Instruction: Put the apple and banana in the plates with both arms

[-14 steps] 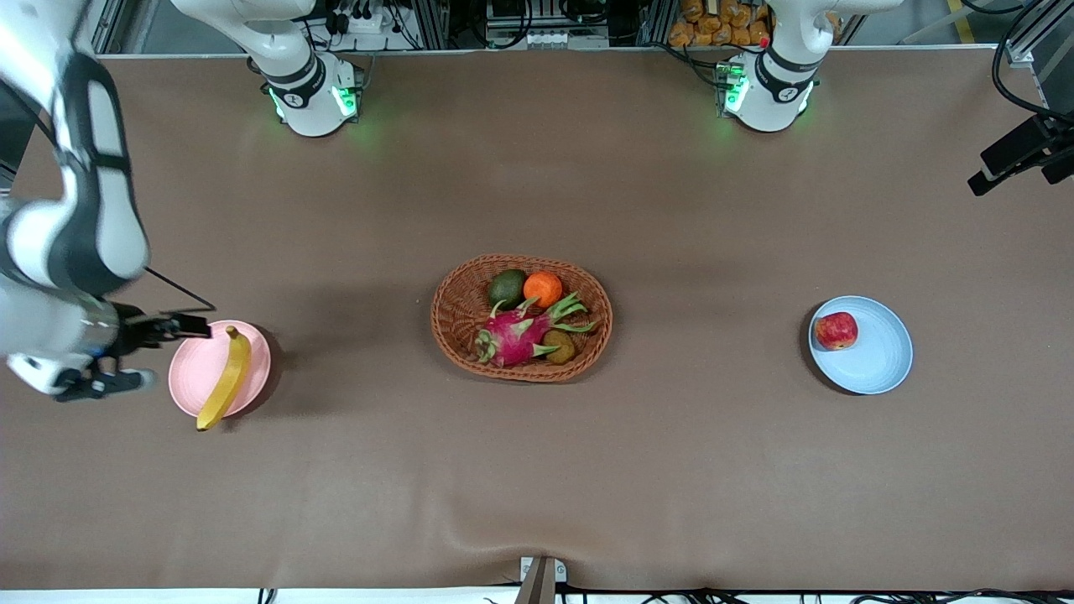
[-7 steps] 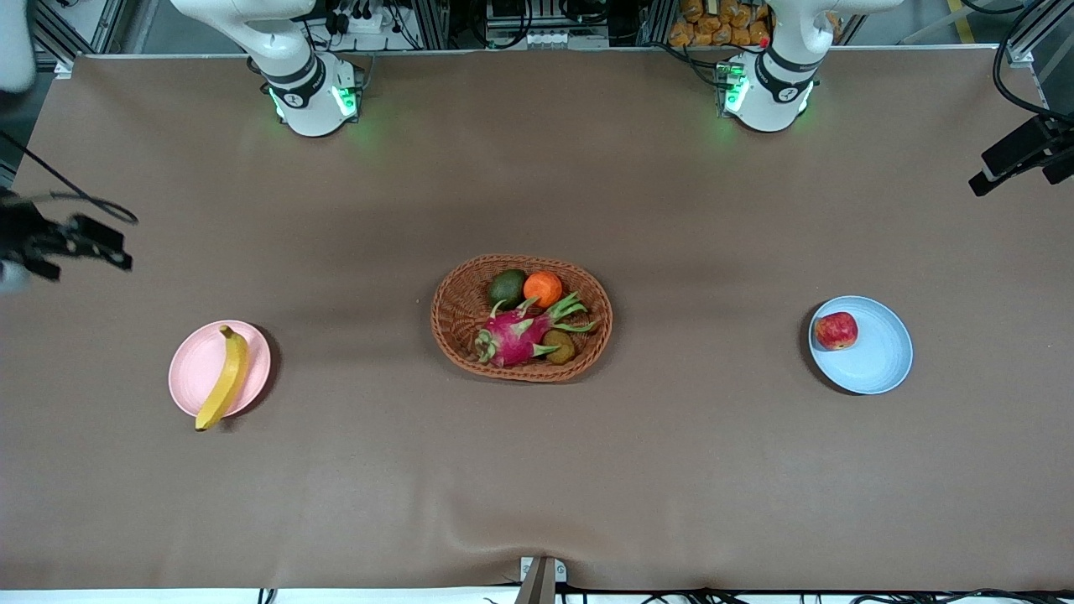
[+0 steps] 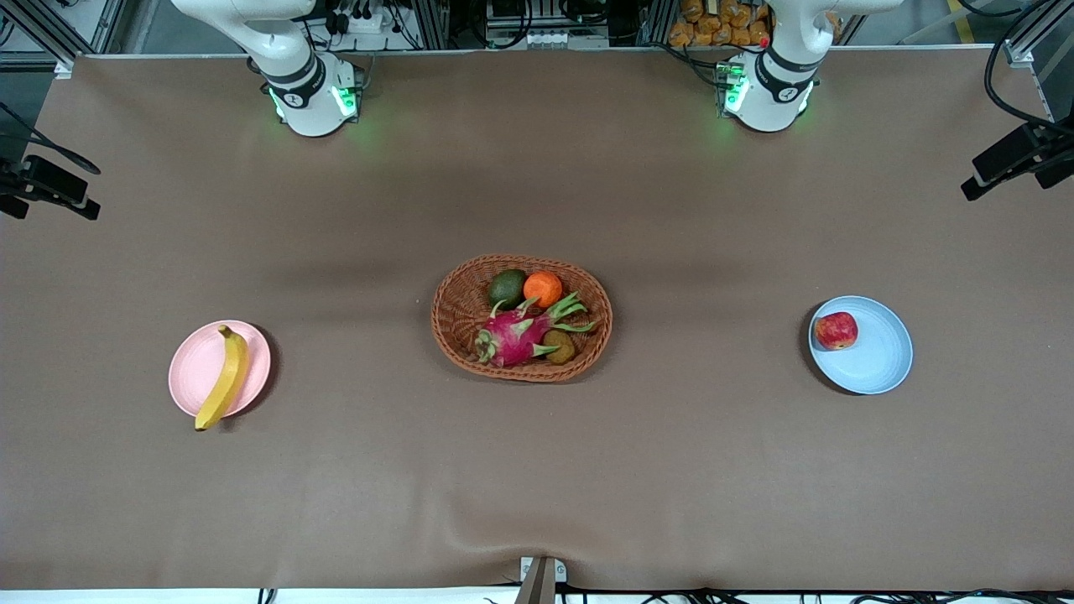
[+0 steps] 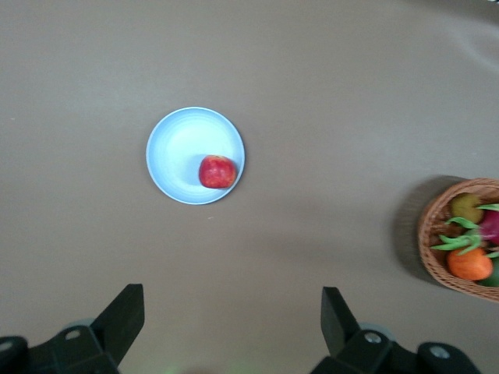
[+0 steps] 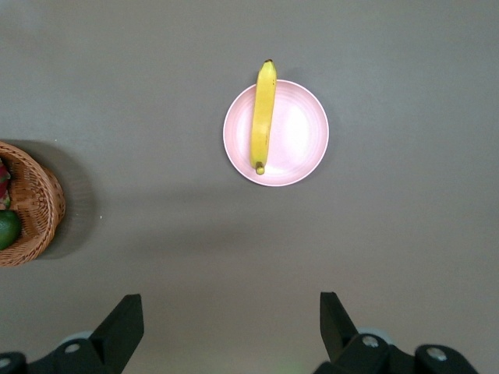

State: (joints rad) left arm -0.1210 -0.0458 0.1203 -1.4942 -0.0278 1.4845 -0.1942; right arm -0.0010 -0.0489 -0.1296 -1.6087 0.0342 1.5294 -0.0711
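Note:
The yellow banana (image 3: 222, 379) lies on the pale pink plate (image 3: 191, 369) toward the right arm's end of the table, one tip past the rim; it also shows in the right wrist view (image 5: 263, 115) on the plate (image 5: 300, 132). The red apple (image 3: 836, 330) sits in the light blue plate (image 3: 877, 352) toward the left arm's end; the left wrist view shows the apple (image 4: 217, 171) and plate (image 4: 181, 148). My left gripper (image 4: 231, 315) is open and empty, high over bare table. My right gripper (image 5: 231, 323) is open and empty, high over bare table.
An oval brown wicker basket (image 3: 457, 315) stands mid-table with a pink dragon fruit (image 3: 512, 334), an orange (image 3: 543, 288), a green fruit (image 3: 507, 288) and a brown fruit (image 3: 559, 346). Dark hardware shows at both side edges of the front view.
The right arm has pulled up and away from the pink plate and left the front view almost wholly. The banana, apple and plates have not moved.

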